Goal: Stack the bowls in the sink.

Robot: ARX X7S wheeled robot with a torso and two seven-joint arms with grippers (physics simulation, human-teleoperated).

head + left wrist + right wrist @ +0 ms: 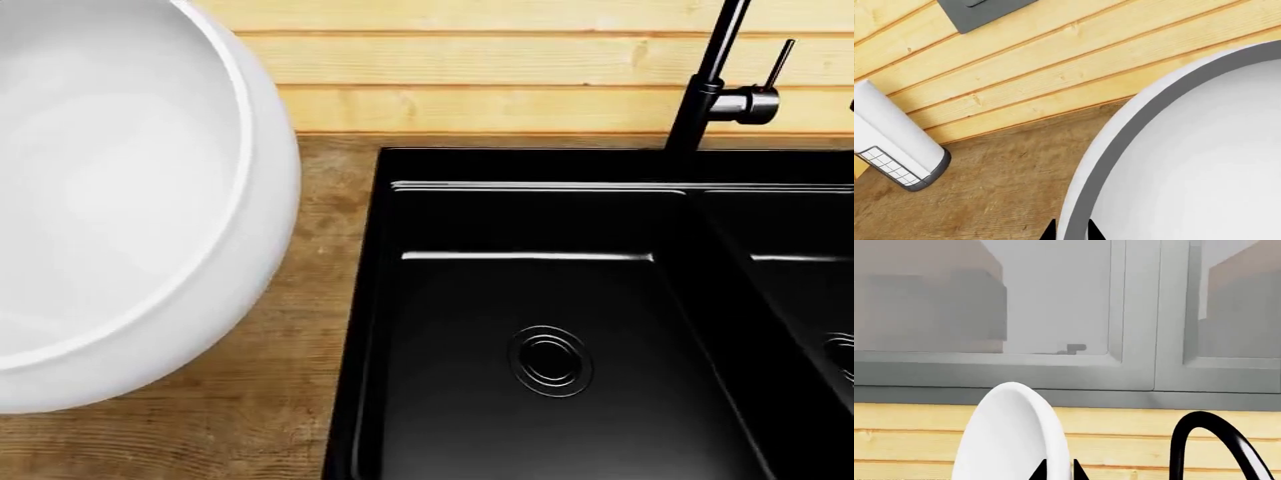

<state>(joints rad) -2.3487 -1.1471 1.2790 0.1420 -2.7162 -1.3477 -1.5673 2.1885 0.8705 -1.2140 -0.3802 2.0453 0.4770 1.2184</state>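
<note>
The large white bowl [120,200] fills the left of the head view, lifted above the wooden counter to the left of the black sink [358,330]. In the left wrist view my left gripper [1071,228] is shut on this large bowl [1201,165], one black tip on each side of its rim. My right gripper [1059,469] is shut on the rim of a smaller white bowl [1011,435], seen edge-on and held up in front of the plank wall. Neither gripper shows in the head view. The sink's left basin holds nothing over its drain [550,360].
The tall black faucet [701,90] rises behind the sink's divider, and its arch [1191,422] is close beside the smaller bowl. A white cylinder [894,140] stands on the counter [1001,190] by the wall. A grey wall plate [984,11] and grey upper cabinets [1054,305] sit above.
</note>
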